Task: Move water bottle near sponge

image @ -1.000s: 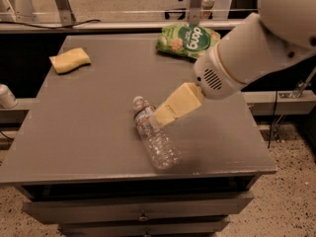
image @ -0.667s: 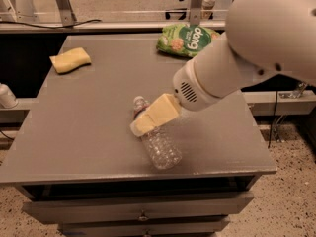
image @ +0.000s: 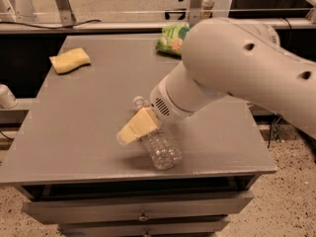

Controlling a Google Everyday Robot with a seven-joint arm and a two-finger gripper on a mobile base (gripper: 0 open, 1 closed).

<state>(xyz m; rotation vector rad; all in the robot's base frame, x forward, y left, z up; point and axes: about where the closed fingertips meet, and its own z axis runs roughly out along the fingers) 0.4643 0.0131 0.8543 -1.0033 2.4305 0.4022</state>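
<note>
The water bottle is clear ribbed plastic with a white cap and lies on its side near the front of the grey table, cap pointing to the back. My gripper hangs over the bottle's neck end, and its yellowish pad covers that part. The pale yellow sponge lies flat at the table's back left corner, far from the bottle. My large white arm reaches in from the right.
A green snack bag lies at the back of the table, partly hidden by my arm. The table has drawers below its front edge. A metal rail runs behind the table.
My arm has swung left and down, bringing the gripper from right of the bottle to over its neck end. The bottle and sponge have not moved.
</note>
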